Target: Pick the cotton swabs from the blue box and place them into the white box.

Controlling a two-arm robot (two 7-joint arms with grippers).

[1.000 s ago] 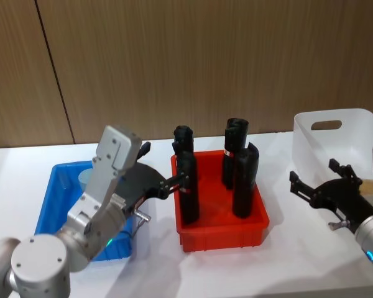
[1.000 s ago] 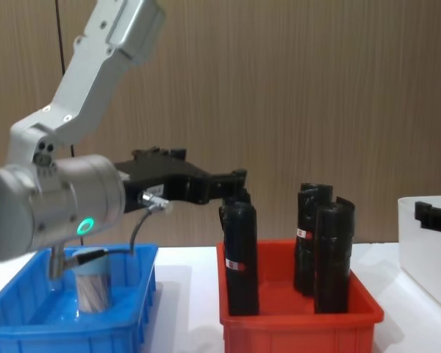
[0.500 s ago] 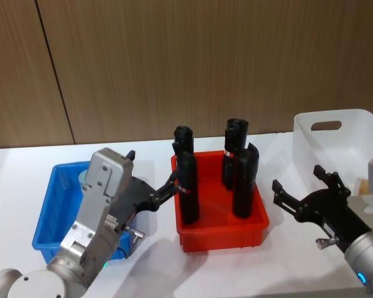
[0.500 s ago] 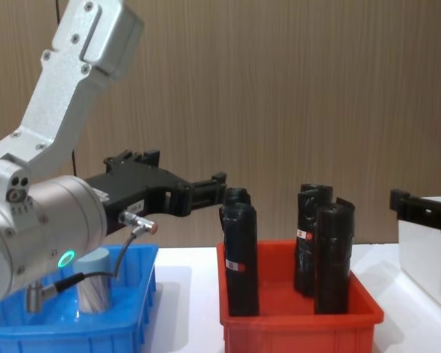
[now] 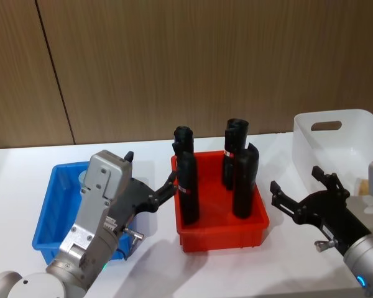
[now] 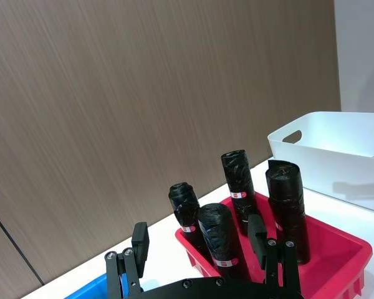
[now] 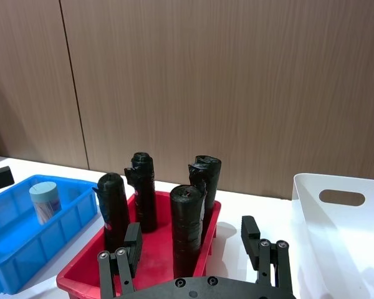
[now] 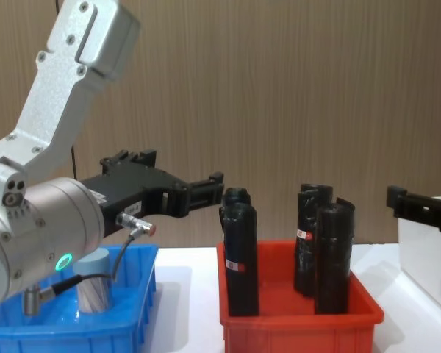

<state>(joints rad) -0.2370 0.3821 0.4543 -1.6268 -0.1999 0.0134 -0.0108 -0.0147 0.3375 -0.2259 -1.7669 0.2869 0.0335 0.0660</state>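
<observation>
One cotton swab tub (image 8: 94, 283) with a grey-blue lid stands upright in the blue box (image 8: 66, 340) at the table's left; it shows too in the right wrist view (image 7: 42, 198). In the head view my left arm covers most of the blue box (image 5: 48, 208). My left gripper (image 5: 150, 169) hangs open and empty over the blue box's right edge, above the tub, pointing toward the red bin. The white box (image 5: 342, 139) stands at the far right. My right gripper (image 5: 296, 180) is open and empty, between the red bin and the white box.
A red bin (image 5: 221, 231) holding several tall black rolls (image 5: 188, 189) sits between the two boxes, right in front of both grippers. A wood-panelled wall closes the back. Bare white table lies in front of the bins.
My left arm drew back, its open gripper moving away from the black rolls. My right gripper shifted left, away from the white box. Both stayed open.
</observation>
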